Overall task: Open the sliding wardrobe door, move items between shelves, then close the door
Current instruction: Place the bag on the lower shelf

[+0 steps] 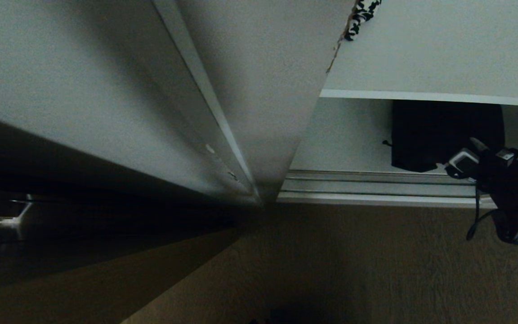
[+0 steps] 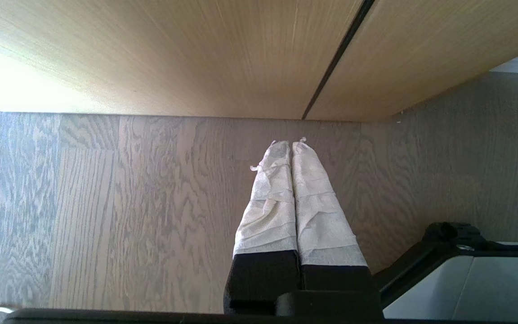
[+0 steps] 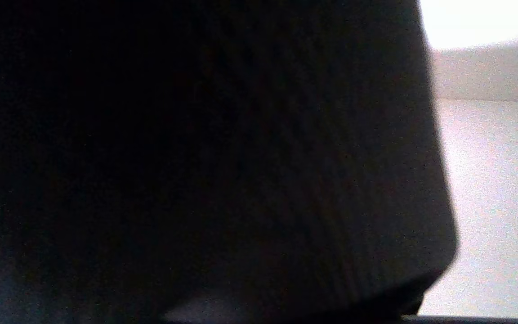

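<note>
The sliding wardrobe door (image 1: pixel 106 90), a pale panel with a thin metal frame, stands pushed to the left, so the wardrobe's right half is open. A white shelf (image 1: pixel 421 96) spans that opening. Under it a black fabric item (image 1: pixel 439 135) rests on the wardrobe's bottom board. My right gripper (image 1: pixel 463 164) reaches in from the right at the item's lower right corner. In the right wrist view the black fabric (image 3: pixel 196 157) fills nearly everything and hides the gripper. My left gripper (image 2: pixel 290 143) is parked over the wooden floor, shut and empty.
The door's floor rails (image 1: pixel 376 184) run along the wardrobe's front edge. A houndstooth cushion (image 1: pixel 364 13) peeks out above the shelf. A wood-grain door (image 2: pixel 196 54) with a dark groove stands by the left arm. Wooden floor (image 1: pixel 331 261) lies before the wardrobe.
</note>
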### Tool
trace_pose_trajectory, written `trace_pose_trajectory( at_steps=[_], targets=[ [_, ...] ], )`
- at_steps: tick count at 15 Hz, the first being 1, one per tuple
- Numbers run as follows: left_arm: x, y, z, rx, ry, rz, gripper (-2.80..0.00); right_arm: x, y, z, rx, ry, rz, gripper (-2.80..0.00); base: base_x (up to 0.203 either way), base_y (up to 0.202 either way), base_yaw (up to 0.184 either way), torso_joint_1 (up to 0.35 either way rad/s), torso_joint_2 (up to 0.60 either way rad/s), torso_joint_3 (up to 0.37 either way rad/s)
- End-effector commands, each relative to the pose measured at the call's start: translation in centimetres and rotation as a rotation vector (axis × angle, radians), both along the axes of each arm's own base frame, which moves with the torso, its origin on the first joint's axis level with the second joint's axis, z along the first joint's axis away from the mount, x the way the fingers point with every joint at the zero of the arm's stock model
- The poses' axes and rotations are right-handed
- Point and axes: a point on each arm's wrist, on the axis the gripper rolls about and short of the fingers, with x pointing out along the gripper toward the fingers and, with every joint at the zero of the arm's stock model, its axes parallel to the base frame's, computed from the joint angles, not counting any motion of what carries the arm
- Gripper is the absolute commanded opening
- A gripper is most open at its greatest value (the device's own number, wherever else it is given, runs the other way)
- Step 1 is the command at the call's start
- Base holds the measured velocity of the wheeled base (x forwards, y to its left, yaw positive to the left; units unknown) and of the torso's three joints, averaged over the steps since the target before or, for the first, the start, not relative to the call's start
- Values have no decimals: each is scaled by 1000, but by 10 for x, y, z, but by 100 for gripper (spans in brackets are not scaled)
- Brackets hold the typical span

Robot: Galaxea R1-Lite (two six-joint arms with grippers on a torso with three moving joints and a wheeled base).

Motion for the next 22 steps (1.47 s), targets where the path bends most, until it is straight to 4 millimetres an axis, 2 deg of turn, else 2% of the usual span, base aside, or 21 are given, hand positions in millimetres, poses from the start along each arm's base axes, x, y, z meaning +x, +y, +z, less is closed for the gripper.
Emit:
trace_pose_trajectory(
  at_steps=[1, 4, 8, 10, 14, 15, 19, 22],
  targets=[
    [0, 0, 0, 0, 0, 1, -280, -9, 3, 10, -11, -6, -4, -280, 0, 0, 0, 0, 0, 0],
    [0, 0, 0, 0, 0, 1, -280, -20, 7, -5, 16, 68, -4, -280, 0, 0, 0, 0, 0, 0],
    [0, 0, 0, 0, 0, 1, -280, 9, -2, -19, -1, 20, -6, -280, 0, 0, 0, 0, 0, 0],
    [0, 0, 0, 0, 0, 1, -280, 22, -8, -18, -19, -33, -12, -280, 0, 0, 0, 0, 0, 0],
    [0, 0, 0, 0, 0, 1, -280, 35, -13, -18, -13, -84, -29, -280, 0, 0, 0, 0, 0, 0],
    [0, 0, 0, 0, 0, 1, -280, 36, -14, -15, -11, -99, -28, 0, 0, 0, 0, 0, 0, 0],
    [0, 0, 0, 0, 0, 1, -280, 35, -12, -15, 13, -100, -27, 0, 0, 0, 0, 0, 0, 0],
    [0, 0, 0, 0, 0, 1, -280, 31, -10, -26, 32, -49, -24, 0, 0, 0, 0, 0, 0, 0]
  ],
)
